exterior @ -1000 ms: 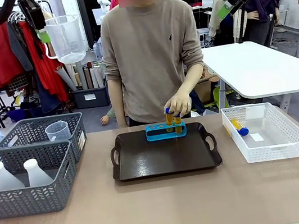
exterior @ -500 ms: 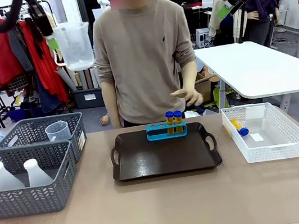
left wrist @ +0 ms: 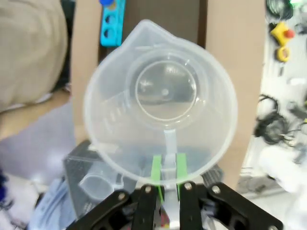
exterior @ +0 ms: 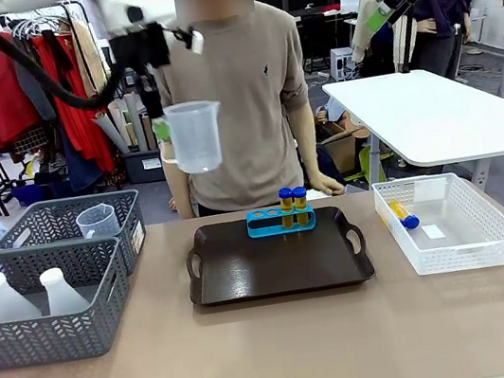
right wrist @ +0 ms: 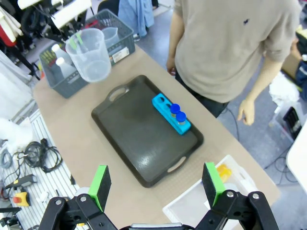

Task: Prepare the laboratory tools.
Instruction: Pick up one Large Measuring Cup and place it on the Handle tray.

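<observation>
My left gripper [exterior: 162, 126] is shut on the handle of a clear measuring beaker [exterior: 196, 136], which hangs upright high above the left end of the dark tray [exterior: 275, 276]. From the left wrist the beaker [left wrist: 160, 103] is seen from above, its handle between my green pads [left wrist: 157, 175]. A blue tube rack [exterior: 279, 220] with two blue-capped yellow tubes [exterior: 292, 199] stands at the tray's far edge. Two white conical flasks [exterior: 5, 295] sit in the near grey basket [exterior: 46, 341]. My right gripper [exterior: 376, 18] stays open high at the right, and from its wrist the right gripper [right wrist: 156, 184] looks down on the tray [right wrist: 139, 139].
A second small beaker [exterior: 97, 220] stands in the far grey basket [exterior: 65, 219]. The white mesh basket [exterior: 455, 258] at right holds one yellow tube [exterior: 402, 215]. A person stands at the far edge behind the tray, hand [exterior: 328, 182] lowered. Another white table [exterior: 442, 116] lies back right.
My left arm has carried the beaker rightwards and down from the upper left. The person let go of the tubes in the rack and drew the hand back.
</observation>
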You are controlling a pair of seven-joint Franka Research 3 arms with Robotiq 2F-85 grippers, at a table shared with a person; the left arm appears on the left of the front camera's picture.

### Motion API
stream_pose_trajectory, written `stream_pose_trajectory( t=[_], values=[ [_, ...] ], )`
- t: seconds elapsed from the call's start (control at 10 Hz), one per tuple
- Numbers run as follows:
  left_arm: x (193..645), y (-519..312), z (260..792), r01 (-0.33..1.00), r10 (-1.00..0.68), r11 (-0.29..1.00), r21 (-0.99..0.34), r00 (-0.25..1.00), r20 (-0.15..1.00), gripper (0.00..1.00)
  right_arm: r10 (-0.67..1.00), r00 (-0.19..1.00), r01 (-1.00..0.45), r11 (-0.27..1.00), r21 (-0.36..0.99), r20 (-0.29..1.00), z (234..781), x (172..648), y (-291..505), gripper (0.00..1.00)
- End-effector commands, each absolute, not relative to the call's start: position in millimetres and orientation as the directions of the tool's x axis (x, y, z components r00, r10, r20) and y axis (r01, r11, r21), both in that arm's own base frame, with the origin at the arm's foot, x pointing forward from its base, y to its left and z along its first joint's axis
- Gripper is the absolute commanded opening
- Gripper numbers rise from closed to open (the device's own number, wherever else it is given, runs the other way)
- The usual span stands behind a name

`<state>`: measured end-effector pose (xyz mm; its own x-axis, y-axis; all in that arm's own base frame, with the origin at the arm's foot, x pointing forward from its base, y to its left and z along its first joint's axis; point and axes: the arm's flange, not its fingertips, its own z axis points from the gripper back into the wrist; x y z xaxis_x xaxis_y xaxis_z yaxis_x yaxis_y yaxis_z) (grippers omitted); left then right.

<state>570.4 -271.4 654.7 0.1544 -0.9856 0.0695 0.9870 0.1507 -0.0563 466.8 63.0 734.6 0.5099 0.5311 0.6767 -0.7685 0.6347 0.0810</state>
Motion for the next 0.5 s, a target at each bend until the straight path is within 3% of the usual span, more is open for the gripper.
stream_pose_trajectory(
  t=[0.0, 0.4],
  values=[
    [577.6, -289.4, 629.4, 0.995, -0.994, 0.095, -0.024, 0.096, 0.045, 0.0, 0.531, 0.508, -0.769, 0.634, 0.08, 0.678, 735.7, 466.1, 62.2, 1.0],
    [588.8, -342.0, 577.5, 0.994, -0.985, 0.109, 0.01, 0.106, 0.132, 0.0, 0.531, 0.508, -0.769, 0.634, 0.08, 0.678, 735.7, 466.1, 62.2, 1.0]
  ],
)
